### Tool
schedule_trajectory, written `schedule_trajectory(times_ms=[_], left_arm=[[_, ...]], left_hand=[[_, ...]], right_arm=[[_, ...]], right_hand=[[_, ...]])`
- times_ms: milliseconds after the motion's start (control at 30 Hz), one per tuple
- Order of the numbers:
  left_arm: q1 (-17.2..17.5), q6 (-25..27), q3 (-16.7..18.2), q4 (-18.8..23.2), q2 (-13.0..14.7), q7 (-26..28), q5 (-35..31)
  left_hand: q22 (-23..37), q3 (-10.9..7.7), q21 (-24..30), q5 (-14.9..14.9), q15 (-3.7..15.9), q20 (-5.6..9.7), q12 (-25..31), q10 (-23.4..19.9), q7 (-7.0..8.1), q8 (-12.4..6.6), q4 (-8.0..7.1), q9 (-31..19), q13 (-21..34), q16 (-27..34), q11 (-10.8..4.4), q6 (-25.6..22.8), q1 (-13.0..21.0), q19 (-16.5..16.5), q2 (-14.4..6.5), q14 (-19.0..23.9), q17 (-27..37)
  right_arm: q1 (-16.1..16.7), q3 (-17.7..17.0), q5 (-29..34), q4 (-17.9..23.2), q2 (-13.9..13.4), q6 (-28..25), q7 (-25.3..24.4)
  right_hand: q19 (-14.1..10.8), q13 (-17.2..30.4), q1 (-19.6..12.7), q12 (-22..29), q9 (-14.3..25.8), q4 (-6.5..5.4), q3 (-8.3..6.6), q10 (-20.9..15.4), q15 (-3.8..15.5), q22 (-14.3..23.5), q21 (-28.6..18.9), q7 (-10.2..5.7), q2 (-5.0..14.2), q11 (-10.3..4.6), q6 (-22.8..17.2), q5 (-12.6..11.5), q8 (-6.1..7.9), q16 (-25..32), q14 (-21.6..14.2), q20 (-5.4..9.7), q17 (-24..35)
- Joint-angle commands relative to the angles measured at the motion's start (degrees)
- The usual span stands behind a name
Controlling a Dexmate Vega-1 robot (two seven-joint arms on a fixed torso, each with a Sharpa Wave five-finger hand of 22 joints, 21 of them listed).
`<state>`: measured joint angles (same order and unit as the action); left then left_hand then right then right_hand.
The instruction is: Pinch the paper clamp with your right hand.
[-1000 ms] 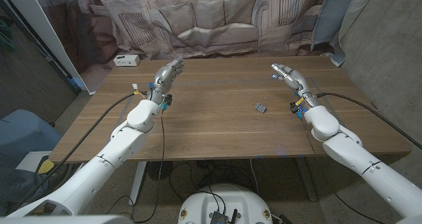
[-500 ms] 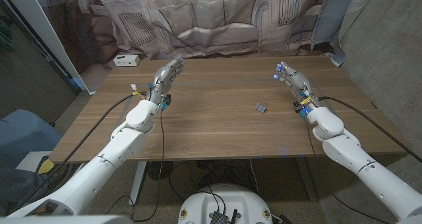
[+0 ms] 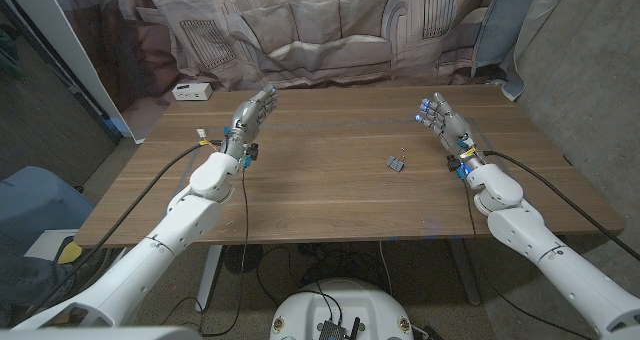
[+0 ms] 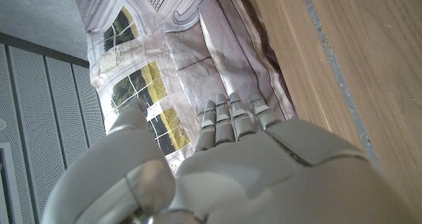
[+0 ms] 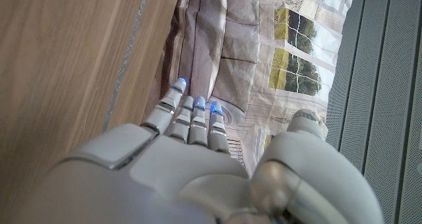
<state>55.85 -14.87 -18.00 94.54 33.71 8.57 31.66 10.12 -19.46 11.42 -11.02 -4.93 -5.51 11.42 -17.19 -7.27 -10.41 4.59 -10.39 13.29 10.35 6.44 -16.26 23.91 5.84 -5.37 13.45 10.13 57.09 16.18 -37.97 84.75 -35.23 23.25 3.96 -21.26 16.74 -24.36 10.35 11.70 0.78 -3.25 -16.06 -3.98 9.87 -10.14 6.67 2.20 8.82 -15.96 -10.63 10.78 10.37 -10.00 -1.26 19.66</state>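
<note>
A small dark paper clamp with thin wire handles lies on the wooden table, right of the middle. My right hand is held above the table's right side, behind and to the right of the clamp, fingers straight and holding nothing. In the right wrist view the right hand points its extended fingers toward the curtain beyond the table's far edge. My left hand is raised over the left side with fingers stretched out and nothing in it; the left wrist view shows this left hand the same way.
A white box sits at the table's far left corner. A printed curtain hangs behind the far edge. A tiny light speck lies just behind the clamp.
My right hand has drawn back to the right, away from the clamp, and turned so its fingers point more toward the far edge. The left hand and the clamp have stayed put.
</note>
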Motion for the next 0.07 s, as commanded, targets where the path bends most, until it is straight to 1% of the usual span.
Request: schedule_trajectory(times_ms=[33,67], left_arm=[[0.3,-1.0,0.3,-0.5,0.0,-0.6,0.5],[0.4,-1.2,0.4,-0.6,0.0,-0.7,0.6]], left_hand=[[0.2,-0.08,-0.2,-0.1,0.00,0.44,0.0,0.2,-0.26,-0.21,0.25,-0.2,0.1,0.0,-0.04,0.2,-0.4,0.3,0.0,-0.2,0.1],[0.2,-0.09,-0.2,-0.1,0.01,0.44,0.0,0.2,-0.24,-0.22,0.26,-0.2,0.1,0.0,-0.05,0.1,-0.4,0.3,0.0,-0.2,0.1]], right_arm=[[0.4,0.2,-0.9,0.5,0.3,-0.7,-0.2],[0.4,0.2,-0.9,0.6,0.3,-0.8,-0.2]], right_hand=[[0.2,0.0,0.7,0.4,0.1,-0.06,0.30,0.2,-0.13,0.0,-0.2,0.35,-0.02,0.00,-0.1,-0.5,0.04,0.1,0.1,0.01,0.0],[0.2,0.0,0.8,0.4,0.1,-0.07,0.32,0.1,-0.13,0.0,-0.2,0.36,-0.04,0.08,-0.1,-0.5,0.04,0.2,0.1,0.01,0.0]])
